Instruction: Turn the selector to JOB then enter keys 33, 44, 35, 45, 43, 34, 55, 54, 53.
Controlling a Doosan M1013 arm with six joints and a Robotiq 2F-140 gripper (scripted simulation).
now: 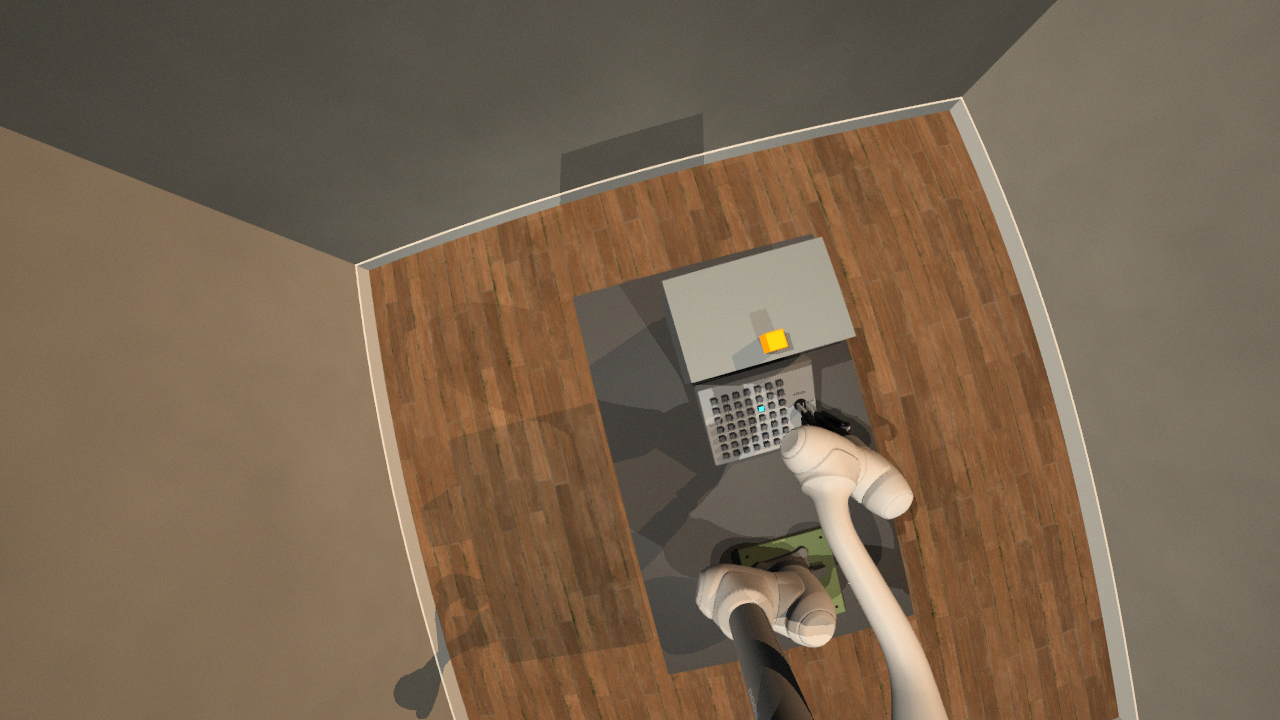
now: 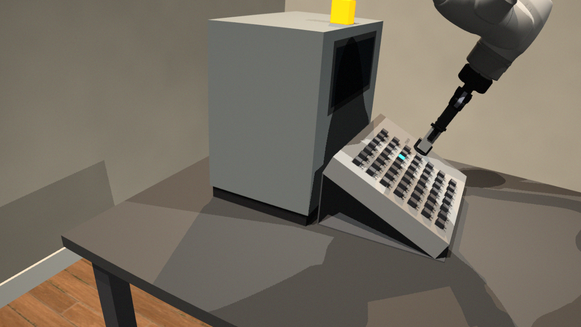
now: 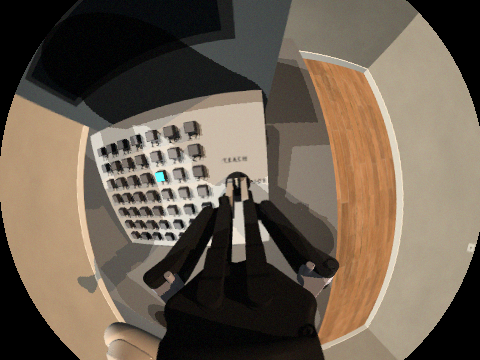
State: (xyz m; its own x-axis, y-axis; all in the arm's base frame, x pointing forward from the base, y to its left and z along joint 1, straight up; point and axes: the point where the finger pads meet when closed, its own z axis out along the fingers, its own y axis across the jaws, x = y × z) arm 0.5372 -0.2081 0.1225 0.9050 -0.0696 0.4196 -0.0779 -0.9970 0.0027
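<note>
The sloped grey keypad (image 1: 720, 452) (image 2: 390, 211) (image 3: 250, 120) carries rows of dark keys. One key (image 1: 761, 408) (image 2: 401, 157) (image 3: 160, 176) is lit cyan. The dark round selector knob (image 1: 795, 406) (image 2: 419, 149) (image 3: 236, 180) sits at the keypad's right side, just below the printed word TEACH (image 3: 235, 159). My gripper (image 1: 801, 409) (image 2: 424, 144) (image 3: 237, 185) is shut on the selector knob, its two fingertips pinching it from either side. The fingers hide most of the knob, so I cannot tell where its pointer stands.
The tall grey machine cabinet (image 1: 756, 308) (image 2: 263, 113) stands behind the keypad with a yellow block (image 1: 773, 340) (image 2: 342, 11) on top. Both rest on a dark table (image 1: 626, 465) (image 2: 243, 252). The arm's base (image 1: 769, 595) stands at the table's near end.
</note>
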